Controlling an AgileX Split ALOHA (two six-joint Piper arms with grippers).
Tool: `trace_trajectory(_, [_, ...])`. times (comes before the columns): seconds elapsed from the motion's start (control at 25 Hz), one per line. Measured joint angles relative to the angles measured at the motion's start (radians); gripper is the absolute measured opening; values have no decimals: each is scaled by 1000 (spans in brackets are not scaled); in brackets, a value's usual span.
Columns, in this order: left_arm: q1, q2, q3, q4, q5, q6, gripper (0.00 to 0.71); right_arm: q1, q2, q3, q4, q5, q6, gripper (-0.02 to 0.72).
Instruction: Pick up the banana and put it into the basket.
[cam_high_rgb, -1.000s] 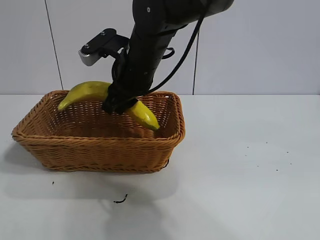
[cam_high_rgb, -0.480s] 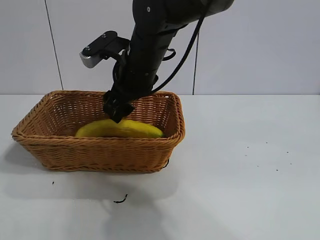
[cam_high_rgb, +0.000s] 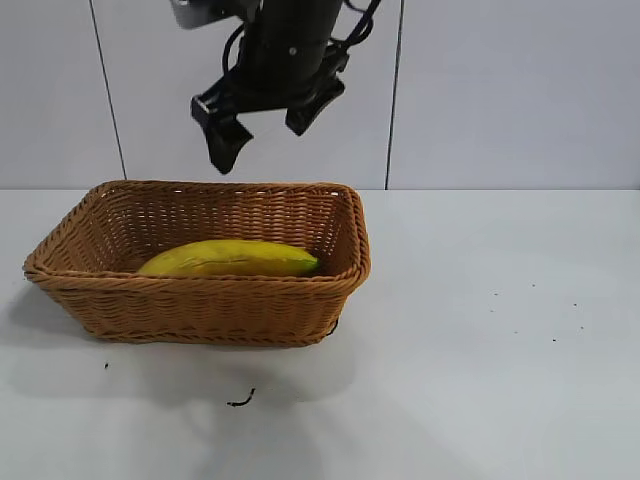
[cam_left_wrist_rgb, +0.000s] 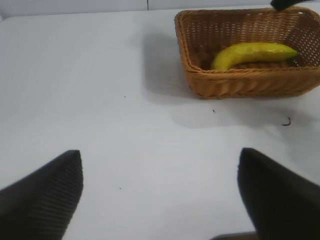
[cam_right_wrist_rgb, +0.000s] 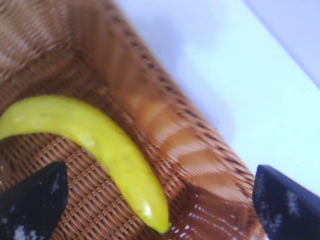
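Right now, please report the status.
Right gripper open, above basket. Banana lying inside basket. Left gripper open, parked away. Nothing in way.

Bright even overhead light, soft shadow beside the basket (cam_high_rgb: 200, 300), right wrist view blurred, no glare

The rectangular tan woven wicker basket (cam_high_rgb: 200, 300) sits on the flat white table (cam_high_rgb: 480, 350), toward the left side of the exterior view. The long curved yellow banana (cam_high_rgb: 228, 258) lies inside the basket on its floor, lengthwise, close to the near wall, with one end near the basket's right-hand corner. The black right gripper (cam_high_rgb: 265, 125) hangs above the basket's back rim, apart from the banana, its fingers spread wide. The black left gripper (cam_left_wrist_rgb: 160, 192) is over bare table well away from the basket, fingers also wide apart. A small dark curled scrap (cam_high_rgb: 240, 401) lies on the table just in front of the basket.
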Motion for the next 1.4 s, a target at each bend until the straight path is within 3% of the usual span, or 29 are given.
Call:
trace_trajectory(0.32, [0,0,0,0,0,0,635,-253,0,0,2,112,41,689])
trace_trajectory(0.6, [0,0,0,0,0,0,635,-406,1,0,3,171,44,689])
trace_trajectory(1.12, [0,0,0,0,0,0,635,-456,-5,24,33,182,40,689])
trace_trajectory(1.4, [0,0,0,0,0,0,635,-457,-155,284,33,181,18,689])
